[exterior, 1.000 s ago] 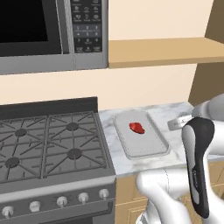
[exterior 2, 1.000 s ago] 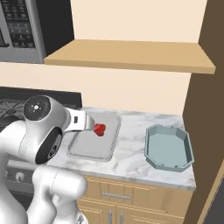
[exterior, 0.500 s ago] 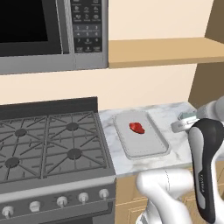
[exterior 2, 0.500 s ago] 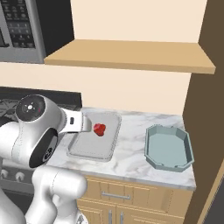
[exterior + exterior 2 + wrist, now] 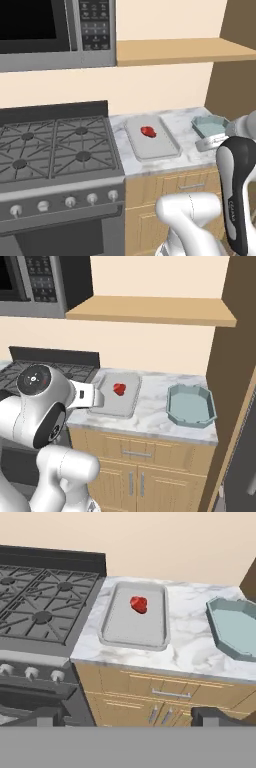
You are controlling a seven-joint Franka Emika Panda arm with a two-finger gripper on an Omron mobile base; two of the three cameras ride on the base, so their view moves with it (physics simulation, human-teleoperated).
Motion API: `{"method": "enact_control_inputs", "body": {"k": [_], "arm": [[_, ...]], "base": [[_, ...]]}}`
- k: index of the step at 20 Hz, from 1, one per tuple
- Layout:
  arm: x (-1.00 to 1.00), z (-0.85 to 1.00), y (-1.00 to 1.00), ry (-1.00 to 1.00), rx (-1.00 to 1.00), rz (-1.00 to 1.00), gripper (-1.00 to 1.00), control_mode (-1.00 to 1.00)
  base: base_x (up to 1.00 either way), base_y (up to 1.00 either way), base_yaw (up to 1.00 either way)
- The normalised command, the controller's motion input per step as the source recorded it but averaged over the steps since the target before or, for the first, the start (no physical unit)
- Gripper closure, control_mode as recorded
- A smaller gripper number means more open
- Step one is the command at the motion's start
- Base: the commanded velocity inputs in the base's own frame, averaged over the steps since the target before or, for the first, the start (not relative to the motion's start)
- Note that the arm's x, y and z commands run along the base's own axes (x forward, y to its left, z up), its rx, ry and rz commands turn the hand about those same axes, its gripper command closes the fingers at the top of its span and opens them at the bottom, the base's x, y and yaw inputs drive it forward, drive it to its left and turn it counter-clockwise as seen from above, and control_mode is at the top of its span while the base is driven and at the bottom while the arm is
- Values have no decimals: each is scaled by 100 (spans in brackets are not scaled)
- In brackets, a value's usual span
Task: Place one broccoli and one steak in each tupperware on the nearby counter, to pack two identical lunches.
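Steak (image 5: pixel 138 604) in grey tupperware (image 5: pixel 122 635).

The left base view looks forward and down from behind the arm, taking in the stove (image 5: pixel 55 150) and the counter (image 5: pixel 185 132) to its right. The right base view looks at that same counter (image 5: pixel 150 416) from the other side, with the stove (image 5: pixel 50 368) at its left edge. The hand view faces the counter (image 5: pixel 190 647) from in front and above, nearer, stove (image 5: pixel 45 607) to the left. All three share the grey tray (image 5: pixel 151 137) (image 5: pixel 117 396) (image 5: pixel 135 614) beside the stove.
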Motion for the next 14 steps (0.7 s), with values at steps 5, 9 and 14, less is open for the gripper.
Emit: {"method": "enact_control_inputs", "body": {"k": [5, 9, 14], "arm": [[0, 0, 0, 0, 0, 0, -100, 100], [0, 0, 0, 0, 0, 0, -100, 100], [0, 0, 0, 0, 0, 0, -100, 100]], "base": [[-64, -20, 0], [-79, 0, 1], [-92, -1, 2]]}}
